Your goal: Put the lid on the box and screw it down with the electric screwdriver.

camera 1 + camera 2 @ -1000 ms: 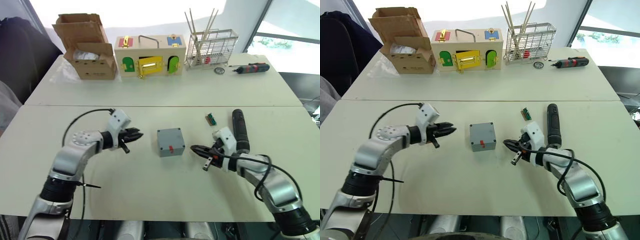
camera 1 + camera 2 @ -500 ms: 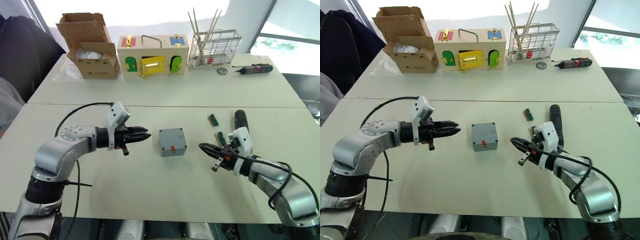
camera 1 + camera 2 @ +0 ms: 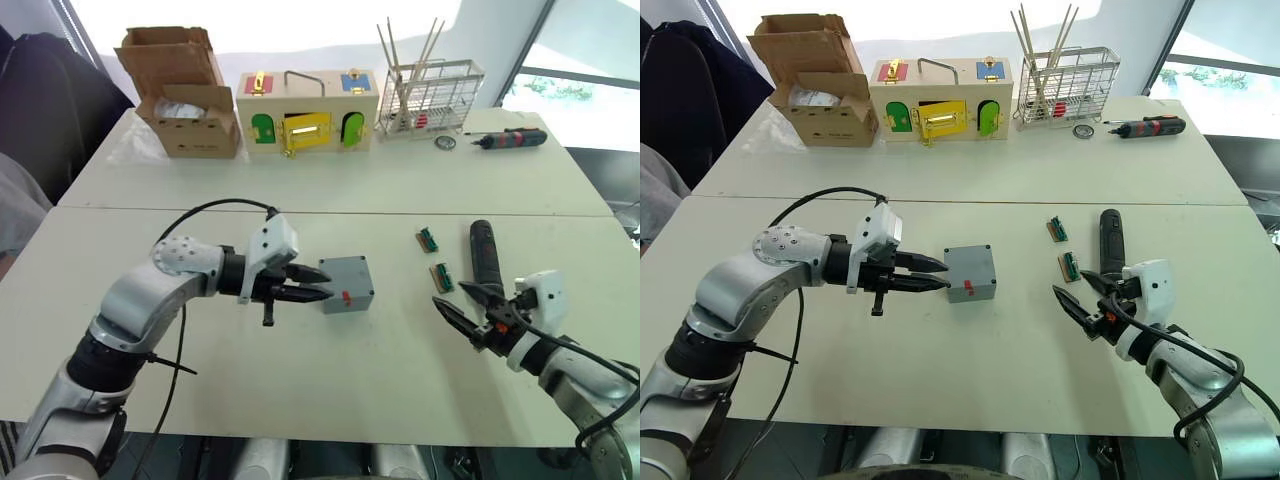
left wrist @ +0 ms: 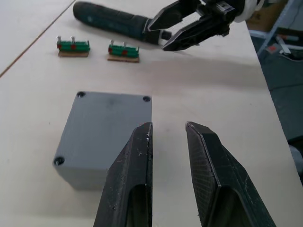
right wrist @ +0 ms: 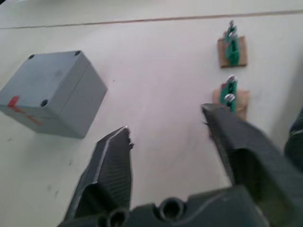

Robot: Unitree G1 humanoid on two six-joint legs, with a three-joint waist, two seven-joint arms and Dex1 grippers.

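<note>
The box (image 3: 345,284) sits mid-table with its lid (image 4: 109,117) already seated, and the left gripper (image 3: 318,284) reaches its near side, fingers slightly parted, holding nothing. Best to pinch one wall squarely and steady it — no shoving. The right gripper (image 3: 462,306), about half open and empty, hovers beside the electric screwdriver (image 3: 484,259). Compared with a second ago, the left arm has closed in on the box; the right has drawn away.
</note>
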